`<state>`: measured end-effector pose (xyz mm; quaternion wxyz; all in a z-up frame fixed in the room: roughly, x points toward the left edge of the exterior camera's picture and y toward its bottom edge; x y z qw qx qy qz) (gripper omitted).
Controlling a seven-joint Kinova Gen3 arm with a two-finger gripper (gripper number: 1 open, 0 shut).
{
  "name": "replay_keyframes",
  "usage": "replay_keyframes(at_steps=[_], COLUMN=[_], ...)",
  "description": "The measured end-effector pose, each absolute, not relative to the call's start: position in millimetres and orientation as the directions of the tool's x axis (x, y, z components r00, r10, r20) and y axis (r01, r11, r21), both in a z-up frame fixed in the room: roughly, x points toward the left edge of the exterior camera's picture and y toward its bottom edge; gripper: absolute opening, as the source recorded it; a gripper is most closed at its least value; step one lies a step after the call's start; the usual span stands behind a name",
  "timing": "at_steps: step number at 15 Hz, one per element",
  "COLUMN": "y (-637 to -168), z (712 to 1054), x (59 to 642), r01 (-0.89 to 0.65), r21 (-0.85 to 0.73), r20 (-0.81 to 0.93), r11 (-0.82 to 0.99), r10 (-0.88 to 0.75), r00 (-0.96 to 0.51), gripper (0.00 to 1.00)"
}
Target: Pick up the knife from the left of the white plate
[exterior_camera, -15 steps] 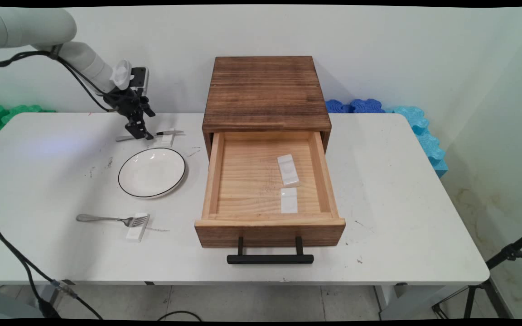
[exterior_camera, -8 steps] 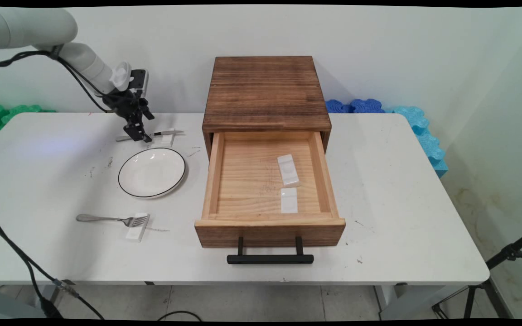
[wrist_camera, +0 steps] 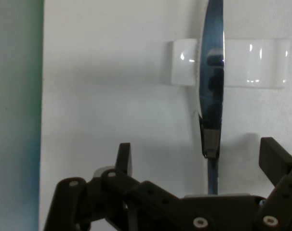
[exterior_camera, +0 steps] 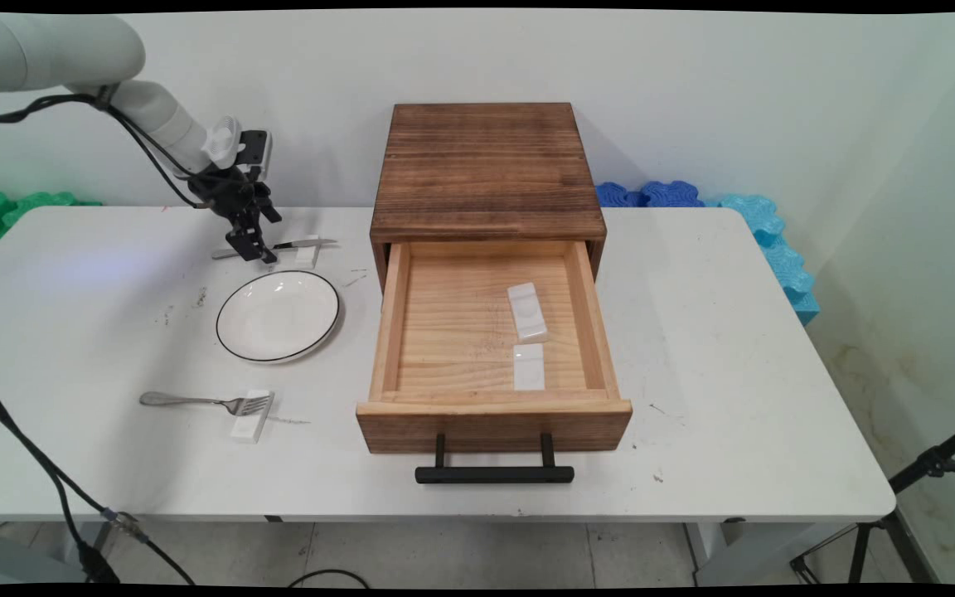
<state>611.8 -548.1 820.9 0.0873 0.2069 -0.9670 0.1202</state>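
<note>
Hovering over knife [wrist_camera: 211,86] | fingers [wrist_camera: 123,159] spread, straddling handle | blade runs straight ahead onto white rest [wrist_camera: 252,62]

My main camera looks down from above the table's [exterior_camera: 734,332] near edge toward the wall. My hand camera looks closely along my gripper [wrist_camera: 199,163]; the main view shows the knife [exterior_camera: 299,244] toward the back left of the table, the hand view just ahead of the fingers.

White table [exterior_camera: 734,348], pale wall [exterior_camera: 776,99], tiled floor [exterior_camera: 444,555].

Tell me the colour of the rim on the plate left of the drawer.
The plate is white with a thin black rim line, clearest in the main view.
</note>
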Motion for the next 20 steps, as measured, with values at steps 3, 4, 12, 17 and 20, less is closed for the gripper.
replay_keyframes(at_steps=[3,4,12,17,20], y=[-549.4,-549.7,-552.7,-552.7,-552.3], z=[820.2,820.2,822.7,823.4,823.6], x=[612.3,612.4,612.1,612.8,613.3], r01=[-0.423,-0.424,-0.43,-0.435,-0.436], r21=[-0.193,-0.192,-0.185,-0.178,-0.174], r20=[0.218,0.219,0.223,0.224,0.223], r11=[0.885,0.885,0.884,0.883,0.883], r10=[-0.381,-0.382,-0.389,-0.394,-0.396], r00=[-0.898,-0.898,-0.894,-0.891,-0.891], gripper=[1.0,1.0,1.0,0.0,0.0])
